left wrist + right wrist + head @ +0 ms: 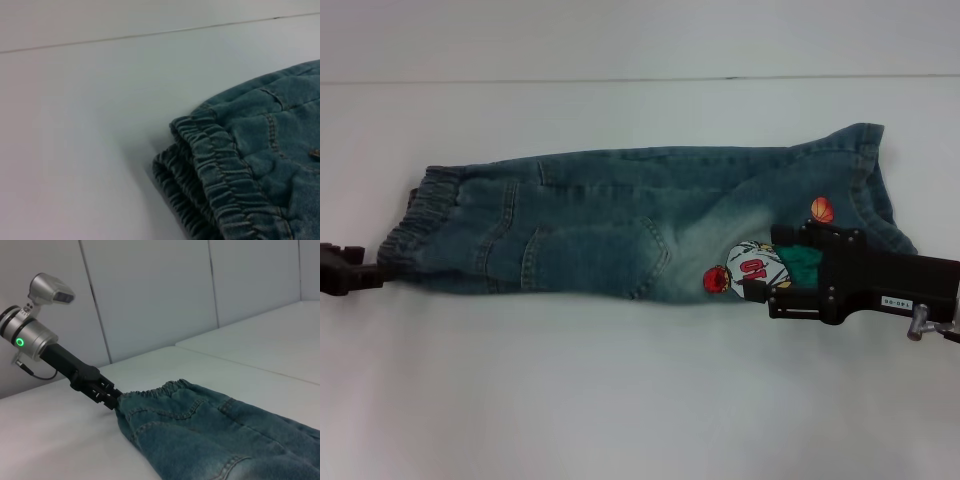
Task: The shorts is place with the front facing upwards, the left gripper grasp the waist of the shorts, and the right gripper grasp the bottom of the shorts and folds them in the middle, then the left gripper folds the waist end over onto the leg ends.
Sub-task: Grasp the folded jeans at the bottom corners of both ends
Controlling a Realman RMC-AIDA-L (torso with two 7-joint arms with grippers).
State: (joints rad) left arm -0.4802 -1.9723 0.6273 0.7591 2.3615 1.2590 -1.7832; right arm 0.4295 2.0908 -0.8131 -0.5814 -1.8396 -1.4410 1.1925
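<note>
The blue denim shorts (pixel 620 220) lie across the white table, folded lengthwise, with a back pocket and the cartoon print (pixel 745 268) facing up. The waist of the shorts (pixel 415 225) is the puckered band at the left, doubled in two layers (pixel 210 180). My left gripper (pixel 368 270) is at its near corner, closing on the waistband (pixel 150 390), and the denim draws to a point at its tip (pixel 114 399). The bottom of the shorts, the leg ends (pixel 880 185), lies at the right. My right gripper (pixel 785 268) hovers open over the print, just inside the hems.
The white table (pixel 620 400) stretches all around the shorts. A seam line (pixel 620 80) runs across the far side of the table. White wall panels (pixel 150 290) stand behind the left arm (pixel 35 335).
</note>
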